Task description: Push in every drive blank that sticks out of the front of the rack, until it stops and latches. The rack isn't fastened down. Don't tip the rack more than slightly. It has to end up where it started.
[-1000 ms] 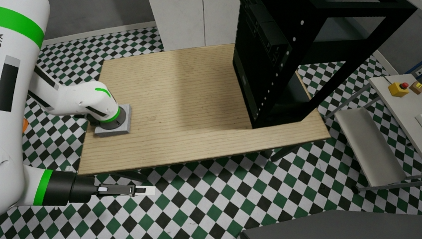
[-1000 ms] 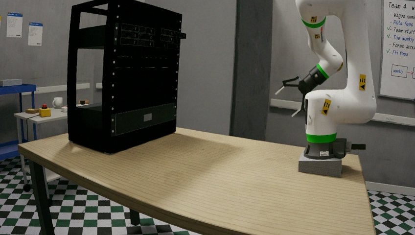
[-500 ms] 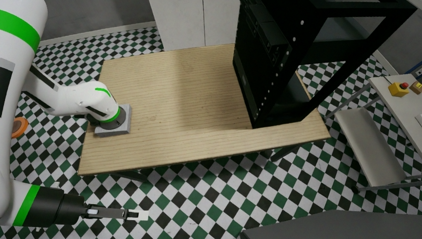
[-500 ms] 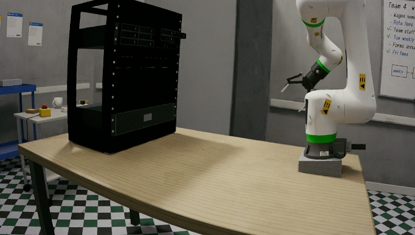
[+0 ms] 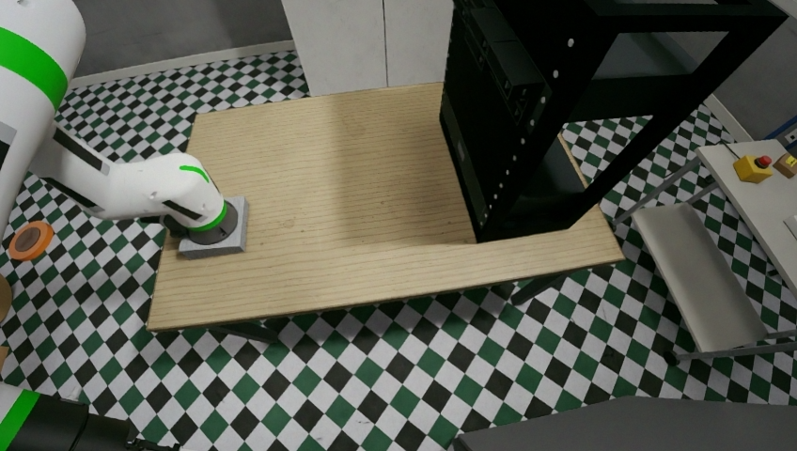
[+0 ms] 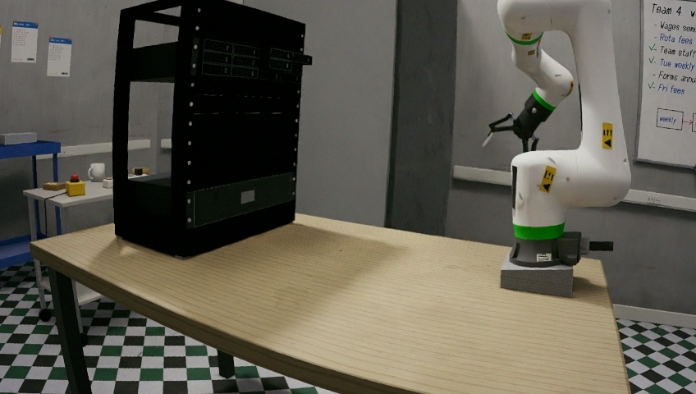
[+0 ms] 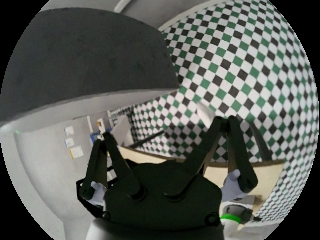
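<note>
Rack [image 5: 525,184] [image 6: 183,146] upright on the wooden table [image 5: 346,223] [image 6: 341,292], one drive blank [image 6: 304,59] jutting from its front.

That blank sits high up, at the side farther from the exterior view (whether others stick out slightly, I cannot tell). Well apart from the rack, the gripper [image 6: 518,135] [image 7: 162,114] has its fingers spread wide, nothing between them. The white arm [image 5: 150,187] [image 6: 581,97] stands on a grey block [image 5: 237,237] [image 6: 537,281] toward the table's other end, opposite the rack's front.

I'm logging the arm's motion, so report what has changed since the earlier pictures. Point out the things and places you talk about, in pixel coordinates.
The gripper [image 6: 504,137] moved toward the near left corner of the top view, mostly leaving that picture. Nothing was taken hold of or let go; it stayed open. The rack [image 5: 506,222] [image 6: 183,146] stayed put, one drive blank [image 6: 306,60] still sticking out.
</note>
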Available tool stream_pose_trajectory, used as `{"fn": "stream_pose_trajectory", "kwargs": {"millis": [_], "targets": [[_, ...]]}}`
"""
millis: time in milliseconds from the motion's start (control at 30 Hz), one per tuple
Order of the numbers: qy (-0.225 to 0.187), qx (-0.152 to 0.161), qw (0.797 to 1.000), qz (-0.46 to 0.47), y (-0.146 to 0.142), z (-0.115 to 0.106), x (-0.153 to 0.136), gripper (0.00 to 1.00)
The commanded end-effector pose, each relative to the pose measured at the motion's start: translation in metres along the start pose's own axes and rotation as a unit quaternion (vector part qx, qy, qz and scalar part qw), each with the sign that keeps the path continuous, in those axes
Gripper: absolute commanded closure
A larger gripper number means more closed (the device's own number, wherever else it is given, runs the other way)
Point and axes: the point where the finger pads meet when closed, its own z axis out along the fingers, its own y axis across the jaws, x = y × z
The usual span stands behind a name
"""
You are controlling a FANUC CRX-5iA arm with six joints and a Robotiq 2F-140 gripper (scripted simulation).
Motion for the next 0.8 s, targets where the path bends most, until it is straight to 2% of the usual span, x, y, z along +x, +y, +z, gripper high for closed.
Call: {"fn": "stream_pose_trajectory", "kwargs": {"millis": [0,233,300,767], "targets": [[0.021,-0.009,1.0,-0.005,-0.003,-0.005,0.028,0.0],[0.071,-0.025,0.997,-0.015,-0.013,-0.019,0.089,0.0],[0.071,-0.025,0.997,-0.015,-0.013,-0.019,0.089,0.0],[0.186,-0.044,0.981,-0.04,-0.05,-0.066,0.22,0.0]]}}
